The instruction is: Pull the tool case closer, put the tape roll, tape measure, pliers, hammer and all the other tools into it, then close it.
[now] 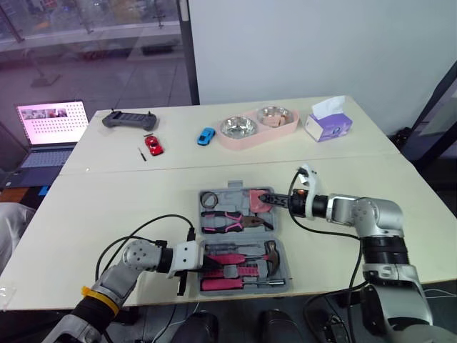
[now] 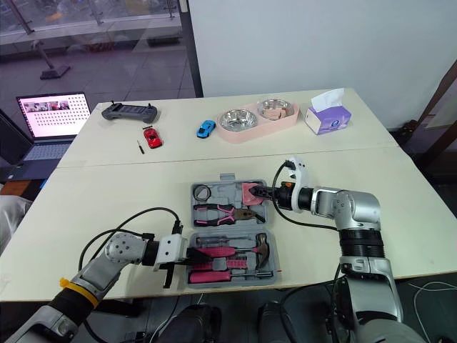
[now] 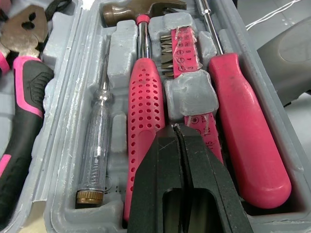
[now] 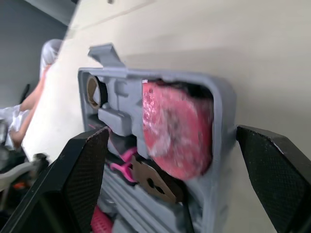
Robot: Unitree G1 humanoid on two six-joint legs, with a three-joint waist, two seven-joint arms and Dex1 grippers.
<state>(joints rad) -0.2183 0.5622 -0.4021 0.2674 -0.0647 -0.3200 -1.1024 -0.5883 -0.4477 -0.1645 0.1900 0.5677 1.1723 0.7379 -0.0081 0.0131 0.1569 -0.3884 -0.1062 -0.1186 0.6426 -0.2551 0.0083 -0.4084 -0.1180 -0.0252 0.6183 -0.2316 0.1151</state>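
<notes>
By the table's (image 1: pixel 107 207) front edge, your closed left gripper (image 3: pixel 178 127) overhung the hammer (image 3: pixel 145 92); your open right gripper (image 1: pixel 264 199) seemingly straddled the tape measure (image 4: pixel 177 128).

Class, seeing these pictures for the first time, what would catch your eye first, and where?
The open grey tool case, packed with bright pink tools, sits at the table's near edge. The shut left end effector hangs over the pink hammer in its near half, while the open right end effector points at the pink tape measure in its far half.
</notes>
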